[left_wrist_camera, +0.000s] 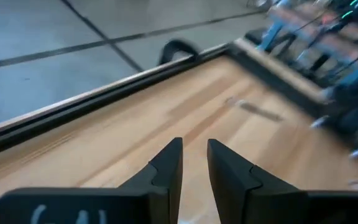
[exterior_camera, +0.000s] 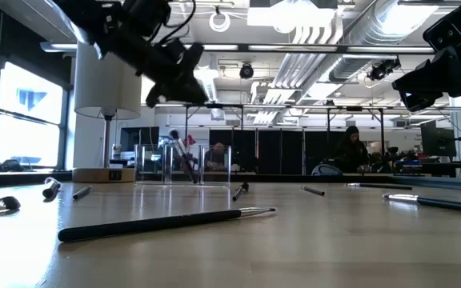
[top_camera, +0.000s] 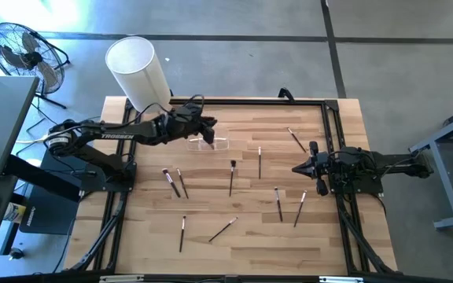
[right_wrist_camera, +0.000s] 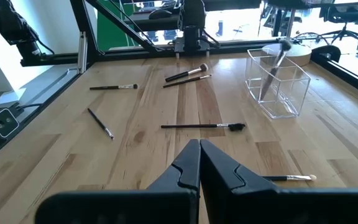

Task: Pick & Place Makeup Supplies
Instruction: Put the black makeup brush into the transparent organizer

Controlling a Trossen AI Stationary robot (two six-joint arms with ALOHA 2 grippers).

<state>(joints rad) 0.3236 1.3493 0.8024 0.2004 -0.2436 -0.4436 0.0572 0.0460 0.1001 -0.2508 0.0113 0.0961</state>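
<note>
Several thin makeup brushes lie flat on the wooden table, among them a dark one [top_camera: 232, 177], a pale-tipped one [top_camera: 259, 161] and a pair [top_camera: 174, 181] on the left. One brush [right_wrist_camera: 275, 70] stands slanted inside the clear plastic holder [top_camera: 211, 144], its lower end on the holder's floor. My left gripper [top_camera: 210, 125] hovers just above the holder toward the far edge, its fingers [left_wrist_camera: 194, 149] slightly open with nothing between them. My right gripper [top_camera: 296, 167] waits shut above the table's right side, its fingertips [right_wrist_camera: 199, 146] pointing left toward the brushes.
A tall white cylinder [top_camera: 138, 69] stands at the table's far left corner, close behind the left arm. A black frame rail [top_camera: 250, 101] runs along the far edge and down both sides. A floor fan [top_camera: 22, 55] sits off the table. Bare wood shows near the front edge [top_camera: 289, 251].
</note>
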